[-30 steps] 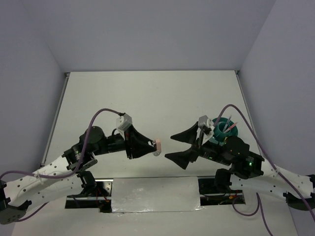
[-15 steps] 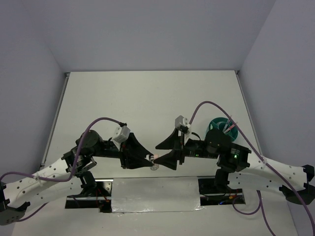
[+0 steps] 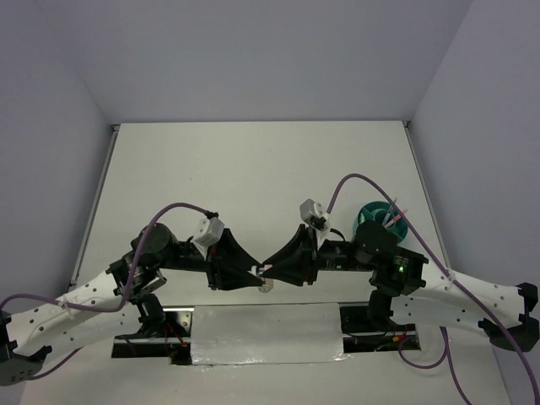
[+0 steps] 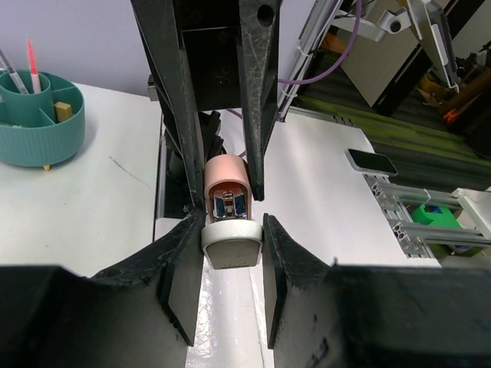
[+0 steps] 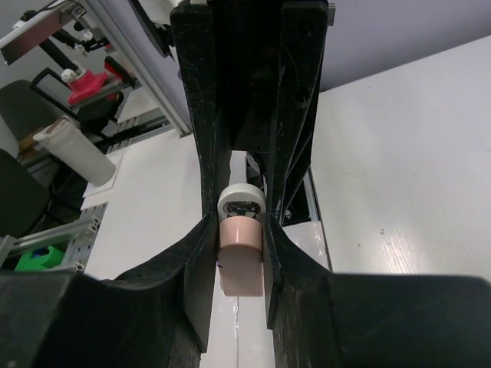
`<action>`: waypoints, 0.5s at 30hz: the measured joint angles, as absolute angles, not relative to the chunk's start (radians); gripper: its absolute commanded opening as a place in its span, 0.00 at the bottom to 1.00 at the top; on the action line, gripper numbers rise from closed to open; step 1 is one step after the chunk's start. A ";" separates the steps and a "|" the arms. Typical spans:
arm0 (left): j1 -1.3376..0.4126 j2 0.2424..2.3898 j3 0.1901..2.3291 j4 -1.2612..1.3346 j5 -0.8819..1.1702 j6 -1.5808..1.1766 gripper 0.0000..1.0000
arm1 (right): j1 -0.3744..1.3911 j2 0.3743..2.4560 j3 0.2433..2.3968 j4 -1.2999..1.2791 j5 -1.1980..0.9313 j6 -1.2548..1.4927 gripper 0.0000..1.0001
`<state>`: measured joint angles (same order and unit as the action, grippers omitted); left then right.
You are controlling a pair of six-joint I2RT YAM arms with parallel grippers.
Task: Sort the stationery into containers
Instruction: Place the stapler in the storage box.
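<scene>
Top external view gives you the layout, and every place here is read from the teal cup (image 3: 369, 214). Farthest to the cup's left, your left arm reaches in from the near corner of the desk (image 3: 253, 169). Its left tool (image 4: 230, 227) is closed on the mini stapler (image 4: 228, 205). In the left wrist view both fingers press the sides of the stapler's white end.

The stapler is well to the left of the cup, close to the desk's near edge, and is held between the two arms. It is clear of the desk surface.

Nearer the cup, the right tool (image 5: 240, 227) comes in from the opposite direction and meets the left one tip to tip. It is clamped on the stapler too — in the right wrist view its fingers squeeze the pink end, with the white end pointing away toward the other arm. So both tools grip the one stapler, pink half on the cup's side and white half on the far side.

Inside the cup, a grey pen (image 4: 8, 66) and a pink-red pen (image 4: 33, 58) stand upright together in one compartment. A yellow-brown block (image 4: 64, 112) sits in a neighbouring compartment — all seen in the left wrist view.
</scene>
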<state>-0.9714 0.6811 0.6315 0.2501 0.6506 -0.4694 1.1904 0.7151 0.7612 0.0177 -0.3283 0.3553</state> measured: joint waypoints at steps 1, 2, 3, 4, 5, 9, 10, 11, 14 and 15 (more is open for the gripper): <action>-0.971 0.681 0.632 0.246 0.648 -0.469 0.00 | 1.190 0.714 0.758 0.020 -0.327 0.355 0.00; -0.971 0.681 0.632 0.242 0.641 -0.469 0.00 | 1.190 0.714 0.756 0.021 -0.327 0.355 0.00; -0.973 0.679 0.632 0.237 0.632 -0.468 0.17 | 1.190 0.712 0.750 0.028 -0.324 0.355 0.00; -0.974 0.677 0.632 0.228 0.618 -0.467 0.34 | 1.189 0.708 0.743 0.032 -0.318 0.355 0.00; -0.976 0.675 0.633 0.215 0.596 -0.466 0.63 | 1.188 0.705 0.738 0.032 -0.310 0.354 0.00; -0.979 0.678 0.667 0.112 0.389 -0.451 0.99 | 1.183 0.672 0.704 0.010 -0.236 0.344 0.00; -0.979 0.683 0.683 0.082 0.326 -0.451 0.99 | 1.176 0.653 0.691 -0.007 -0.202 0.340 0.00; -0.979 0.693 0.712 0.030 0.251 -0.456 0.99 | 1.161 0.629 0.675 -0.025 -0.169 0.334 0.00; -0.979 0.735 0.824 -0.161 -0.020 -0.509 0.99 | 1.065 0.559 0.637 -0.091 -0.093 0.323 0.00; -0.979 0.750 0.879 -0.267 -0.124 -0.543 0.99 | 1.008 0.537 0.627 -0.121 -0.064 0.323 0.00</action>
